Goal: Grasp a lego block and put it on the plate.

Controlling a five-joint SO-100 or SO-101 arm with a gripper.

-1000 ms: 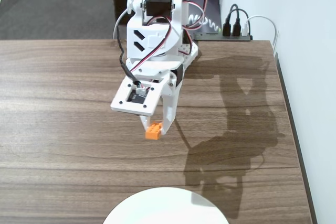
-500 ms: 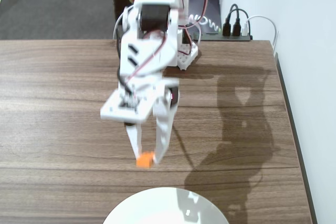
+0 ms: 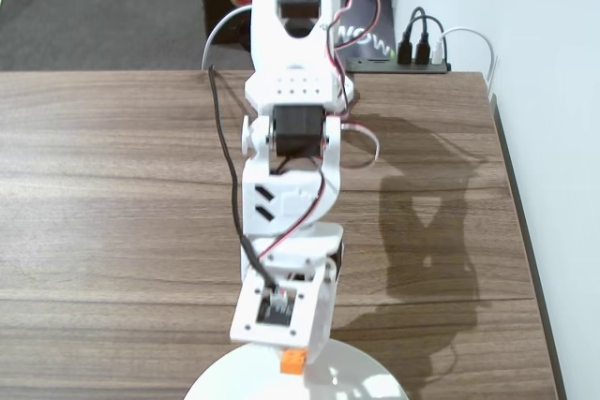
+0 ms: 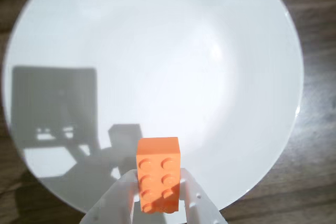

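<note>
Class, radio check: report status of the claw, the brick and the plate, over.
Claw shut on lego block. Block held above the plate, not yet released. Plate bare, nothing in the way.

There is one lego block (image 4: 158,174), orange, showing eight studs in two rows of four in the wrist view. There is one plate (image 4: 226,51), white and round, beneath the block. One table (image 3: 103,194) carries the plate. One claw (image 4: 156,203) with two fingers sits at the block.
</note>
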